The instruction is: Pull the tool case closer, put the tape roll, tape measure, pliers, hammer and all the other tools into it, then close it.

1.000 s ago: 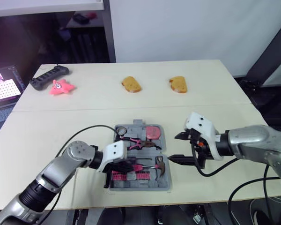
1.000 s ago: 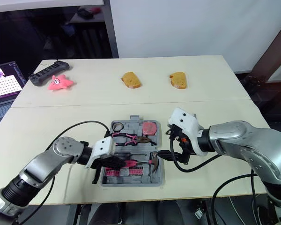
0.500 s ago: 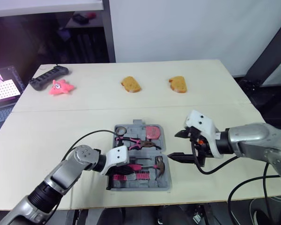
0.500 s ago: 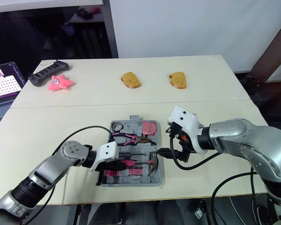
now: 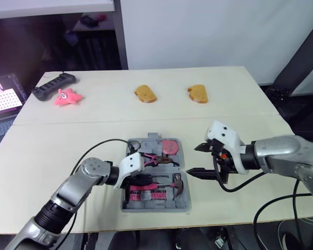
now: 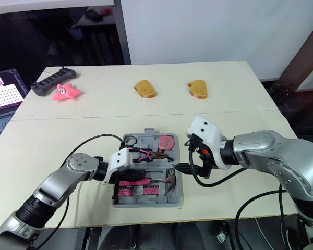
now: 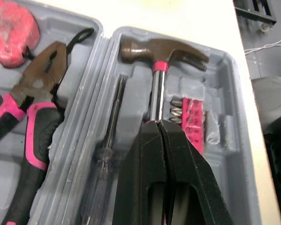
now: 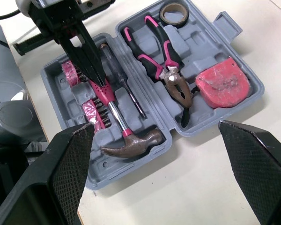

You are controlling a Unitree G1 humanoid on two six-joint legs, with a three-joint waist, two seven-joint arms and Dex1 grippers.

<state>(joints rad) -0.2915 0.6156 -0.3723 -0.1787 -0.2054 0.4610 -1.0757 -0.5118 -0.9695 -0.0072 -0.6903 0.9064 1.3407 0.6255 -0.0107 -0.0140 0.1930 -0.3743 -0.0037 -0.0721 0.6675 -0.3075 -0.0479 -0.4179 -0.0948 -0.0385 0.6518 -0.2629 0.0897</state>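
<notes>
The grey tool case lies open near the table's front edge. Its far half holds the tape roll, the red tape measure and the pink-handled pliers. The near half holds the hammer, a screwdriver and a pink bit set. My left gripper is shut, its tips resting over the hammer's handle. My right gripper hangs wide open just right of the case, holding nothing.
Two bread pieces lie at the back of the table. A pink star toy and a black controller sit at the back left. A laptop stands past the left edge.
My left gripper has shifted a little to the right and toward the back of the table, onto the hammer handle. The right arm has hardly moved.
</notes>
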